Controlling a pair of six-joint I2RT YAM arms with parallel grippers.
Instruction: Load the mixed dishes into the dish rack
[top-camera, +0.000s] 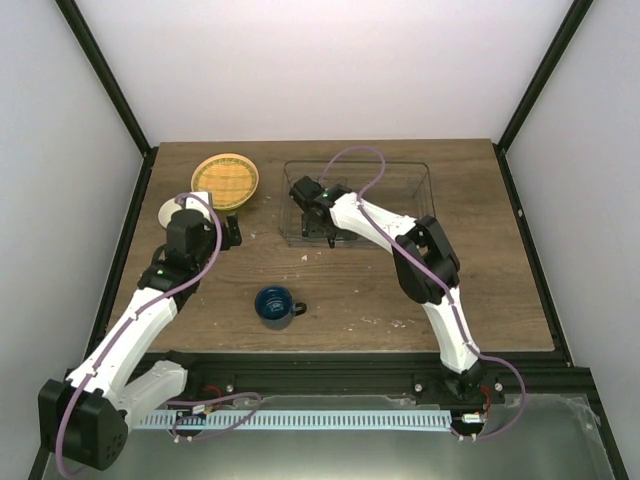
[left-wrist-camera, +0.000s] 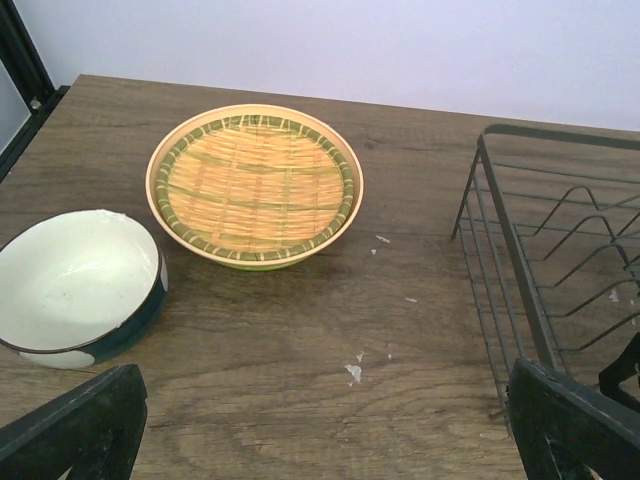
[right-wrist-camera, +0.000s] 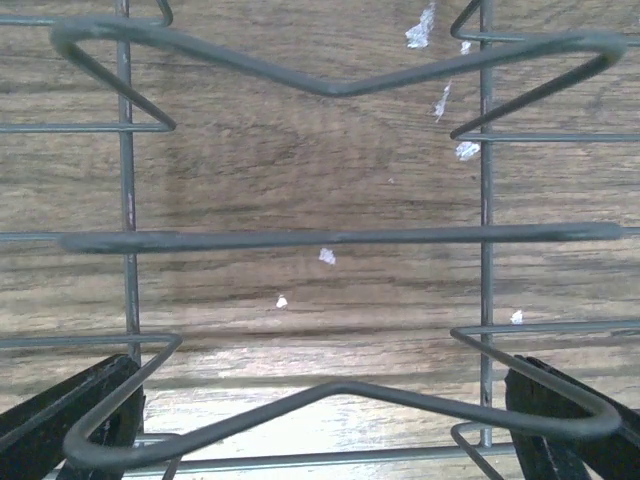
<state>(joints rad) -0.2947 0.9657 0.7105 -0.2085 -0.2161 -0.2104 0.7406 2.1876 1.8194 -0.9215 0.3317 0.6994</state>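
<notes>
We see the dish rack (top-camera: 357, 200) standing on the far part of the tabletop (top-camera: 500, 290). The right pincer (top-camera: 318, 222) hangs over the rack's left half, pointing down into it, its jaws spread wide. In the right wrist view its two dark fingers (right-wrist-camera: 70, 415) flank the rack's wires, with wood grain and pale flecks (right-wrist-camera: 327, 256) beneath. Left of the rack, near it but apart, lies the round yellow-orange plate (top-camera: 225, 181), face up, its woven grid showing. Farther left of the rack and a little nearer to us sits the small blue-and-white cup (top-camera: 168, 211), upright, white inside. The left pincer (top-camera: 228, 232) hovers between the cup and the rack, on the near side of the plate, its jaws just as wide and clear of every dish. The dark blue mug (top-camera: 275, 306) stands upright on the near side of the rack's left corner, handle turned to the right, apart from both arms
</notes>
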